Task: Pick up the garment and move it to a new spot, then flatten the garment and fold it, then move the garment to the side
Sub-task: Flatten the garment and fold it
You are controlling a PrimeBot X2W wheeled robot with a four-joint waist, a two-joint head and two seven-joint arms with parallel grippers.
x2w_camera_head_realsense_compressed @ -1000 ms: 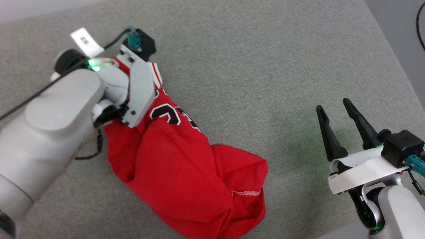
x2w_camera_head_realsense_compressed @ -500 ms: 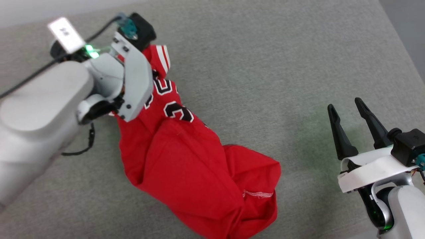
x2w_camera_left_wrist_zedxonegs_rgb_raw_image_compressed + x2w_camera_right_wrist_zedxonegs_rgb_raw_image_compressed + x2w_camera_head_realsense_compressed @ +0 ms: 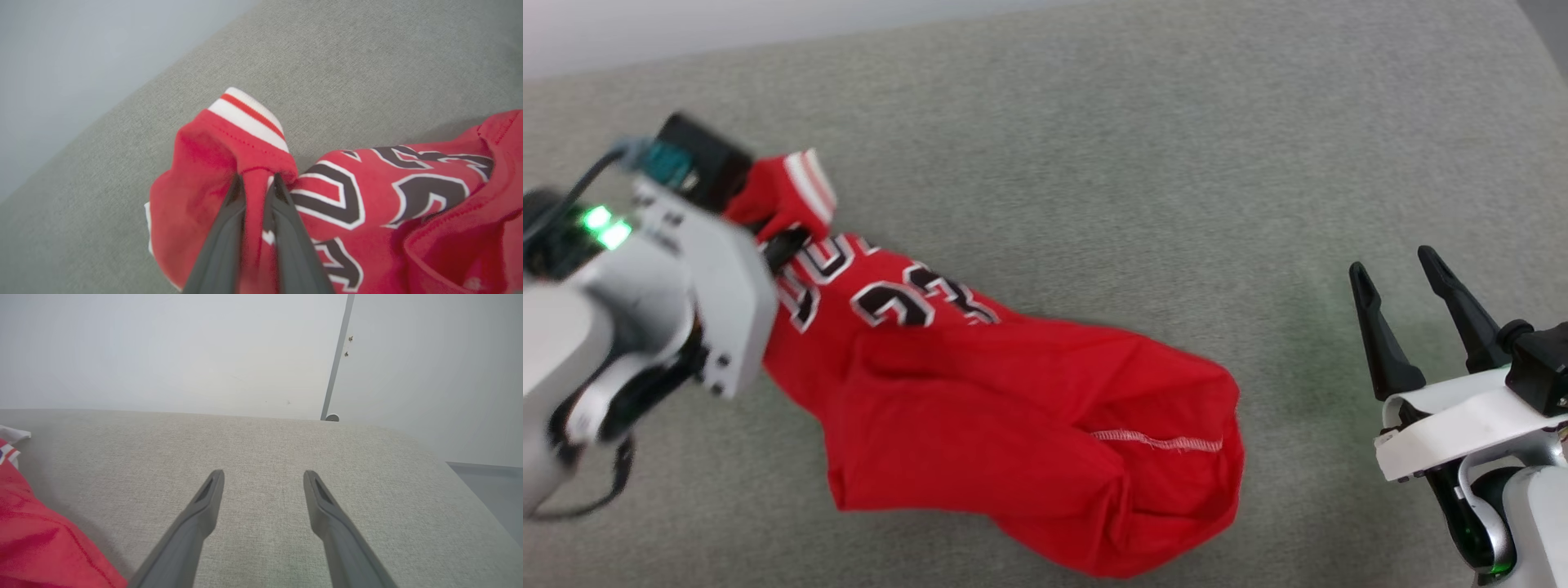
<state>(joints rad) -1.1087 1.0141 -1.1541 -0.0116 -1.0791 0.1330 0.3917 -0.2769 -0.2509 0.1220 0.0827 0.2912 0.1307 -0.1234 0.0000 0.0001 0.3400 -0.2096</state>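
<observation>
Grey woven fabric surface (image 3: 1143,163), pale wall (image 3: 163,347) behind. Item: crumpled red jersey shirt (image 3: 1013,425), black white-outlined lettering, red-striped white trim, lying left of centre on that surface. At its trim end, left gripper (image 3: 257,179) pinches a red fold, jaws nearly closed. Off to the side, right gripper (image 3: 1391,263) empty, jaws wide apart, well clear of the cloth.

Grey-beige woven fabric surface (image 3: 265,441) runs under and ahead of the right gripper (image 3: 263,473), with a rounded corner off to its right. Plain pale wall (image 3: 163,347) sits straight beyond the far edge. Thin grey vertical strip (image 3: 336,359) on the wall, ahead-right of the gripper, small round foot (image 3: 332,417) at its base. Grey floor (image 3: 486,486) far right. Light is soft and even. Faint green tint (image 3: 1307,327) on the fabric just left of that gripper.
</observation>
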